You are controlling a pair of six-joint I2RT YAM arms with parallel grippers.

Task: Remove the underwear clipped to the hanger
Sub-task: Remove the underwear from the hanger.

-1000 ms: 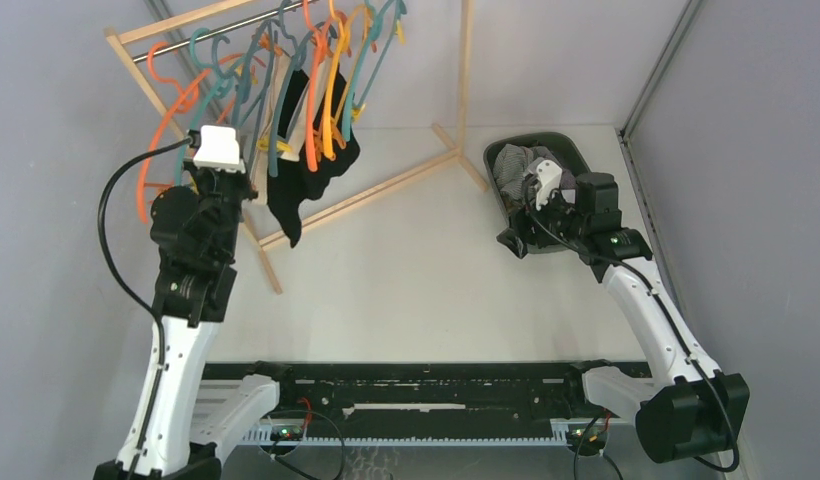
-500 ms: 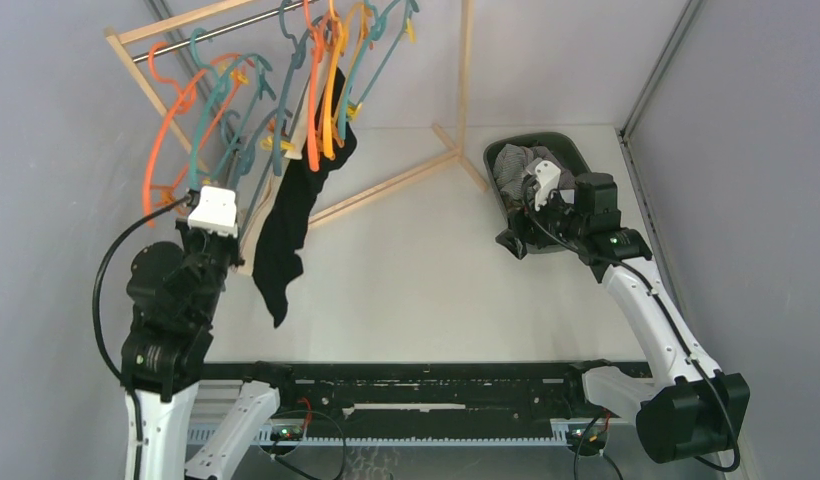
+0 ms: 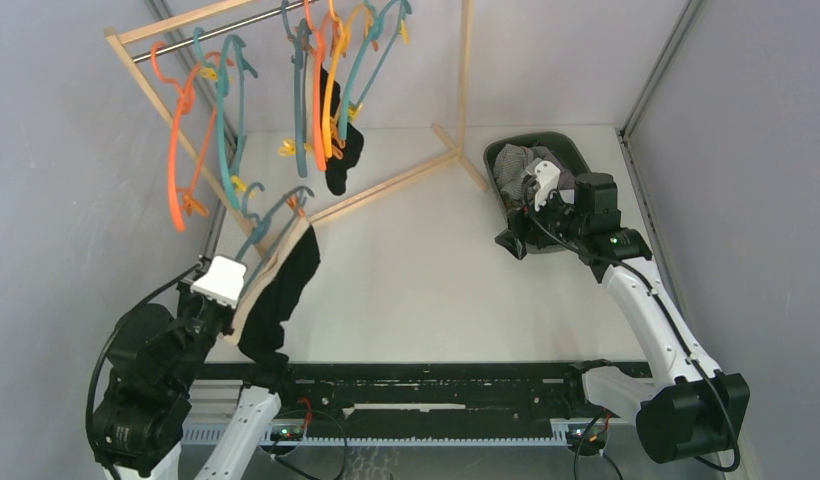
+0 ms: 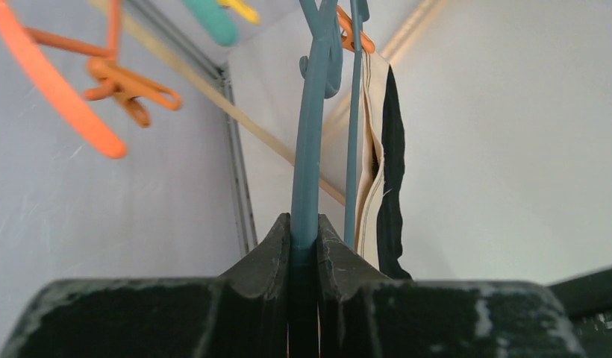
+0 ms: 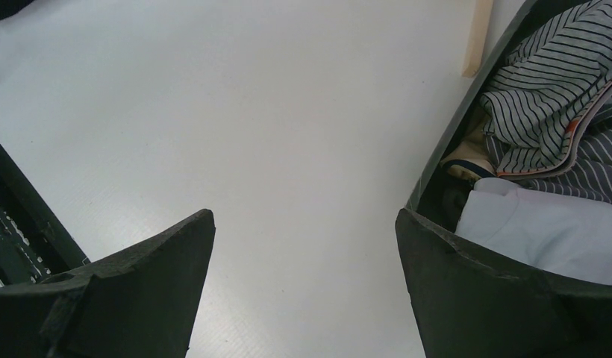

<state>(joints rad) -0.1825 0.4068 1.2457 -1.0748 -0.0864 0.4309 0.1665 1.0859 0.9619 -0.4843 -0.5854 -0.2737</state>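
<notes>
A black pair of underwear [image 3: 283, 290] hangs clipped to a teal hanger [image 3: 273, 212], off the rack and low over the worktop [image 3: 436, 270] at its near left corner. The left jaws are clamped on that hanger's bar. A second black pair [image 3: 341, 165] hangs on the wooden rack [image 3: 176, 22]. The right jaws stand wide apart, empty, beside the basket [image 3: 576, 150] of clothes.

We look down on a white table [image 3: 436, 270] set between grey walls. At the far left, the feet and low diagonal brace of a wooden rack [image 3: 386, 186] rest on it. A dark basket [image 3: 551, 134] sits far right, just beside the brace's end. A black rail [image 3: 416, 390] lines the near edge.
</notes>
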